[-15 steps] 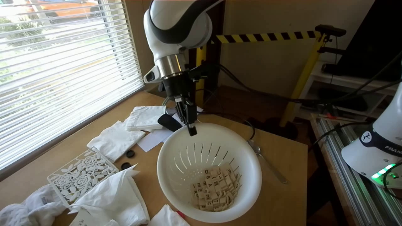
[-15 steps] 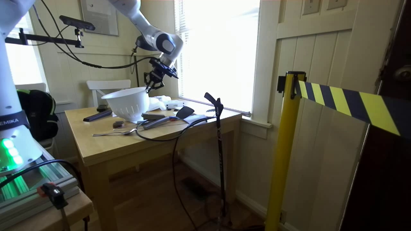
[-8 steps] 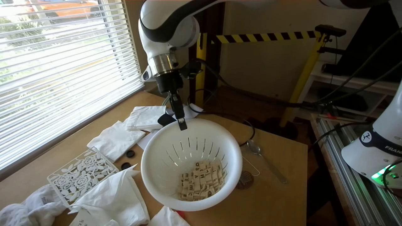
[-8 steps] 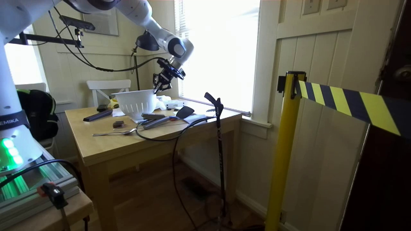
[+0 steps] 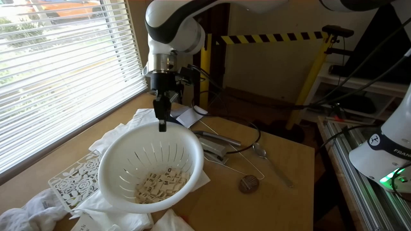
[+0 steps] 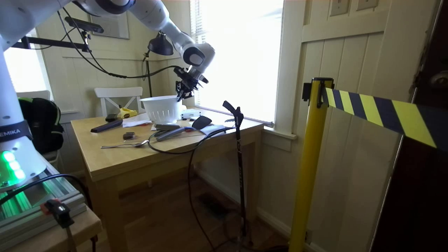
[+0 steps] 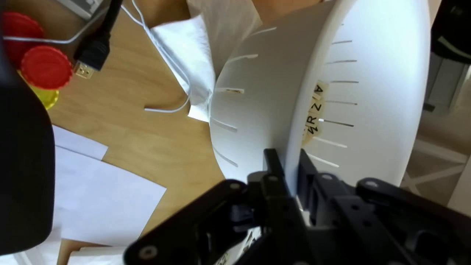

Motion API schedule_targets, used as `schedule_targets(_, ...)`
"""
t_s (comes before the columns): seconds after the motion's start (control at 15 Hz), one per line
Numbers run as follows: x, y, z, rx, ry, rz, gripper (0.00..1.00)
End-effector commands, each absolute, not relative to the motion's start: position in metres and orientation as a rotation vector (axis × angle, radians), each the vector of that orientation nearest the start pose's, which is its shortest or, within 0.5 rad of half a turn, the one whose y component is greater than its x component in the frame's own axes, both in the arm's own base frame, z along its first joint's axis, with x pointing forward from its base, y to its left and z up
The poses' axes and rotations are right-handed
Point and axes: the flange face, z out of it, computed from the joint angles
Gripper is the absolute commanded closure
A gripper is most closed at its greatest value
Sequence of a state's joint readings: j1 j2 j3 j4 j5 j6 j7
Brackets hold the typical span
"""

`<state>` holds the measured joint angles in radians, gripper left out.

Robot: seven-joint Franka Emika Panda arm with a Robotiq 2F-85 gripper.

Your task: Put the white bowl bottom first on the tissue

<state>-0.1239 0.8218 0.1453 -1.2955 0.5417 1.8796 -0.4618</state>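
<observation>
The white bowl (image 5: pixel 128 146) is a large slotted colander with letter tiles (image 5: pixel 162 184) inside. It also shows in an exterior view (image 6: pixel 162 108) and the wrist view (image 7: pixel 254 99). My gripper (image 5: pixel 162 125) is shut on its rim, one finger inside and one outside, as the wrist view (image 7: pixel 289 162) shows. The bowl hangs slightly tilted, seemingly a little above the table. White tissues lie under and around it: one at its front left (image 5: pixel 128 221), one at its front (image 5: pixel 173 223), one behind its left side (image 5: pixel 107 138). The bowl partly hides them.
A white lattice panel (image 5: pixel 78 183) lies left of the bowl. A spoon (image 5: pixel 274 168), a brown disc (image 5: pixel 249 183), a grey stapler-like object (image 5: pixel 212 147) and a looping black cable (image 5: pixel 258 134) lie to the right. A black spatula (image 6: pixel 202 122) lies near the window side.
My gripper has carried the bowl left in an exterior view, toward the window and over the tissues. The stapler-like object and brown disc are uncovered. The gripper keeps its hold on the rim.
</observation>
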Motion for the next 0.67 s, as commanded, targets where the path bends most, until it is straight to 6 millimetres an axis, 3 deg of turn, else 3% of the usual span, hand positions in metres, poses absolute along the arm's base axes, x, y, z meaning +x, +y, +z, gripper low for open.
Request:
schedule_targets(0.0, 0.711, 0.023, 0.247, -2.474, -0.059, -0.018, 0.97)
schedule_targets(0.4, 0.67, 0.013, 0.235, -2.472, 0.176, -0.158, 0.97)
schedule_targets(0.47, 0.665, 0.012, 0.238, -2.476, 0.186, -0.175, 0.71)
schedule_targets(0.6, 0.659, 0.01, 0.246, -2.516, 0.155, -0.203, 0.54)
